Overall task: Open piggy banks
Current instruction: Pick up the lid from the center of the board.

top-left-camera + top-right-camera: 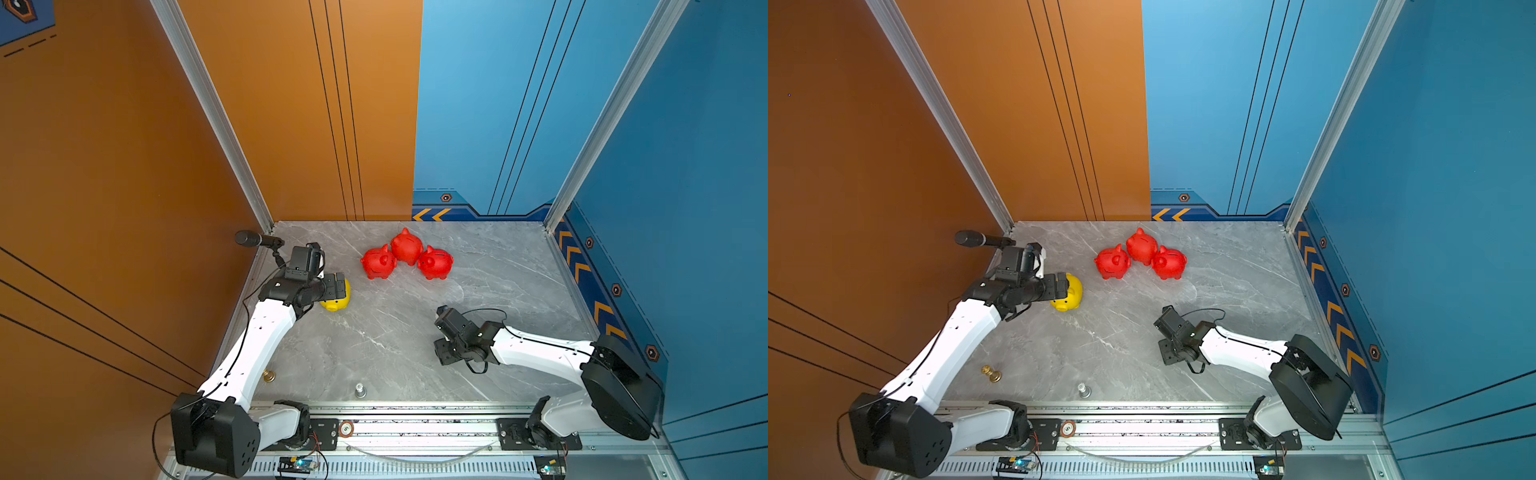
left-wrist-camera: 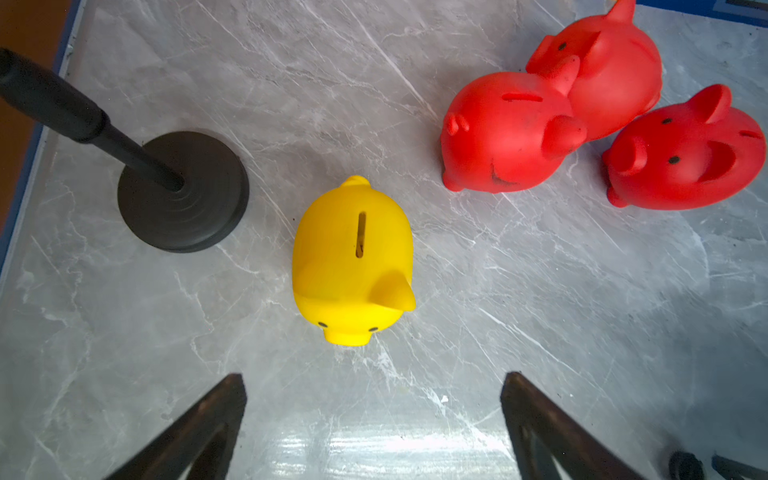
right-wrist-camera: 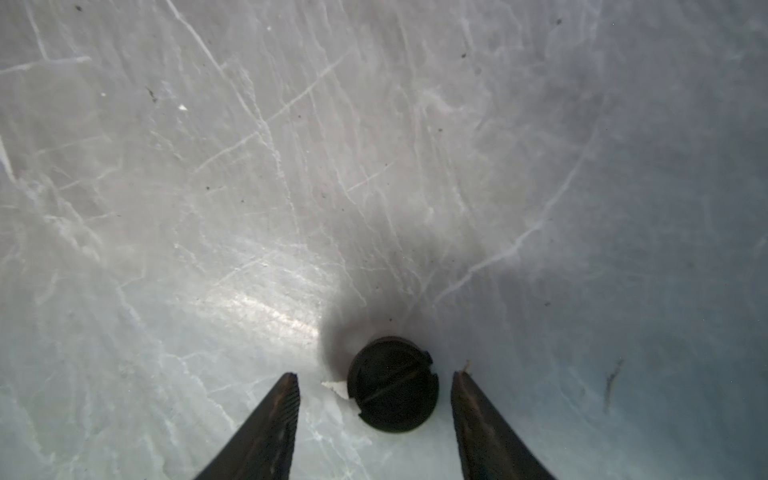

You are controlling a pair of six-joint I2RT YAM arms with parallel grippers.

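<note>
black slotted disc: flat on grey marble table | fingers: apart, flanking disc, not touching

Bright light glares off the tabletop; wrist views blur.

Grey marble-pattern tabletop. Black microphone on round black base, far-left corner, stem tilted. Small brass knob-shaped piece and small silver metal knob-shaped piece near front edge, well apart. Small round black slotted plug disc lying flat on tabletop. Orange wall panel beside blue wall panel at back.
</note>
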